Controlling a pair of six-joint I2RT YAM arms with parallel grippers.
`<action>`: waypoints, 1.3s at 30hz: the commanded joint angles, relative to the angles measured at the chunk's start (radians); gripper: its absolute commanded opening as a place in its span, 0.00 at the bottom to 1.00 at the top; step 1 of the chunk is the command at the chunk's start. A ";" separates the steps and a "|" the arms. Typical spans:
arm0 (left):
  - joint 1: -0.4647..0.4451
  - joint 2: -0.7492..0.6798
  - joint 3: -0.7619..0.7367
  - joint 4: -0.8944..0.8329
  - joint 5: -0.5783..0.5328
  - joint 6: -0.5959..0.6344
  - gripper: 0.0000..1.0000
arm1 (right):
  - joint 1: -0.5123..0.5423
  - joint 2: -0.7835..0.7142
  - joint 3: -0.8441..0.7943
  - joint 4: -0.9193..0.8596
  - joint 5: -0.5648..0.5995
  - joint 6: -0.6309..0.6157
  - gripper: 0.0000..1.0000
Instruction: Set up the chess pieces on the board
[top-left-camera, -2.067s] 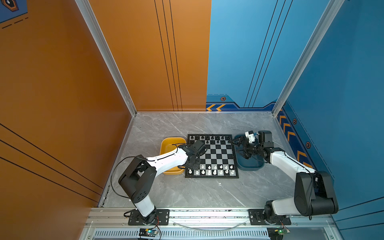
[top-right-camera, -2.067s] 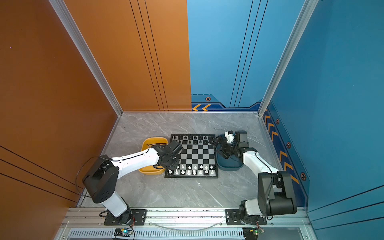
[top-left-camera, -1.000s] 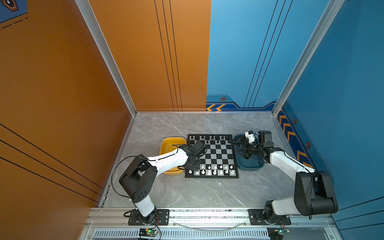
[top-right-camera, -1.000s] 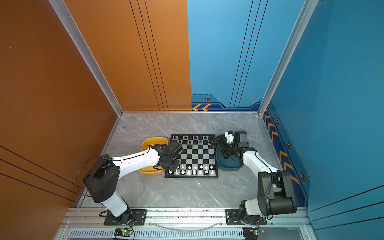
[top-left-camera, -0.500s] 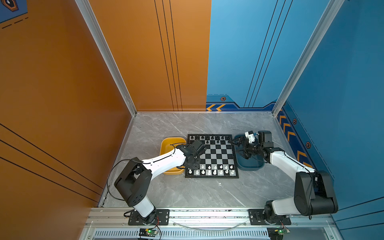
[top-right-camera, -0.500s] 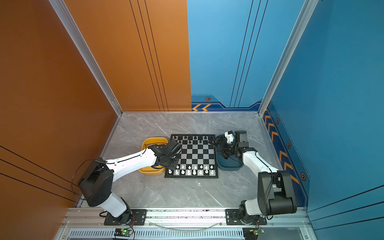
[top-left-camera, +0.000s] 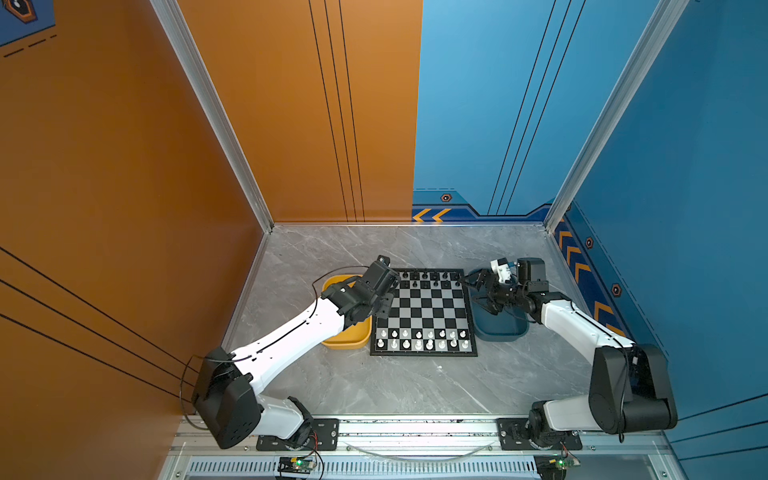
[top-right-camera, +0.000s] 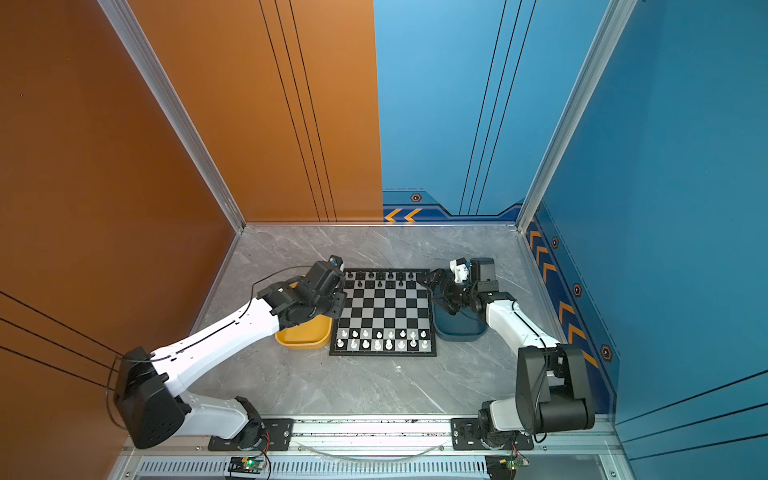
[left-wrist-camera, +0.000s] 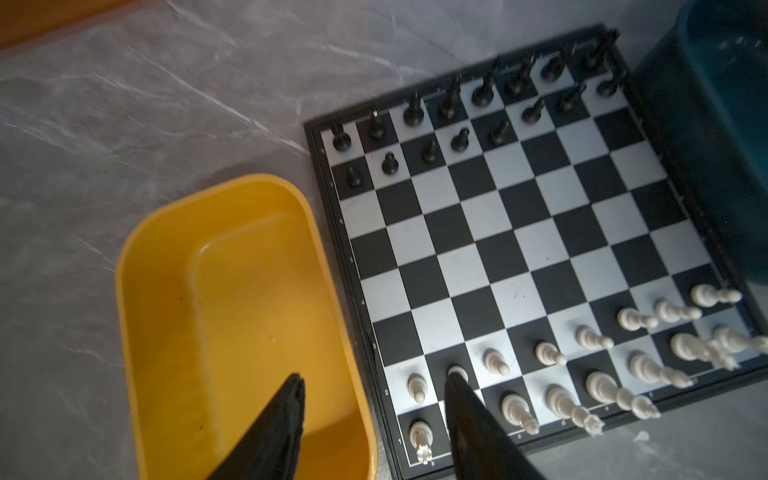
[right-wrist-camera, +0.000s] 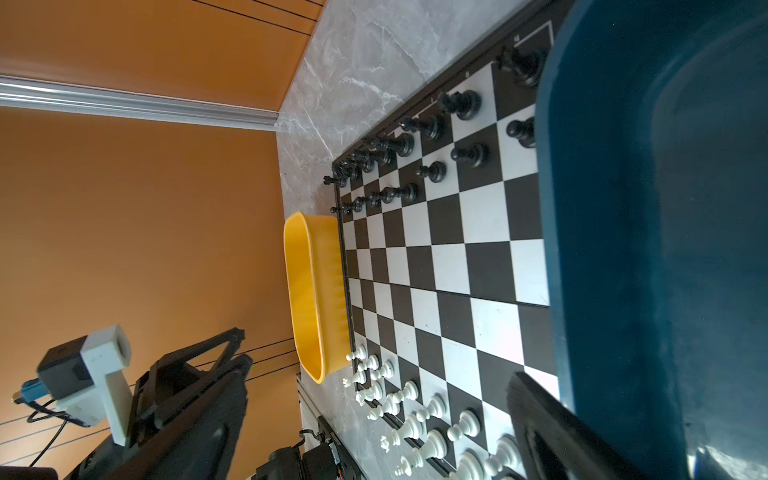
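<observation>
The board (top-left-camera: 424, 308) (top-right-camera: 384, 309) lies flat in the middle of the table. White chess pieces (top-left-camera: 422, 338) (left-wrist-camera: 417, 386) fill its two near rows and black chess pieces (top-left-camera: 430, 279) (left-wrist-camera: 413, 112) its two far rows, all upright. My left gripper (top-left-camera: 384, 297) (left-wrist-camera: 374, 380) hangs open and empty over the board's left edge. One of its fingertips (left-wrist-camera: 297, 384) is over the yellow tray, the other (left-wrist-camera: 453, 376) beside a white pawn. My right gripper (top-left-camera: 478, 286) (right-wrist-camera: 374, 370) stands wide open with nothing in it, above the blue tray at the board's right edge.
An empty yellow tray (top-left-camera: 347, 338) (left-wrist-camera: 124, 291) touches the board's left side. A dark blue tray (top-left-camera: 498, 330) (right-wrist-camera: 665, 208) touches its right side. Orange and blue walls close in the grey marble table on three sides.
My left gripper's jaws have spread apart and the left arm's elbow has swung out to the left. The right arm and the pieces have not moved.
</observation>
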 joint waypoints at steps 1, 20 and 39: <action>0.049 -0.074 -0.005 0.126 -0.059 0.066 0.63 | -0.004 -0.074 0.075 -0.104 0.038 -0.049 1.00; 0.339 -0.557 -0.650 0.849 -0.341 0.275 0.98 | -0.048 -0.788 -0.278 0.087 1.033 -0.500 1.00; 0.521 -0.322 -0.953 1.370 -0.207 0.327 0.98 | -0.059 -0.349 -0.552 0.720 1.145 -0.648 1.00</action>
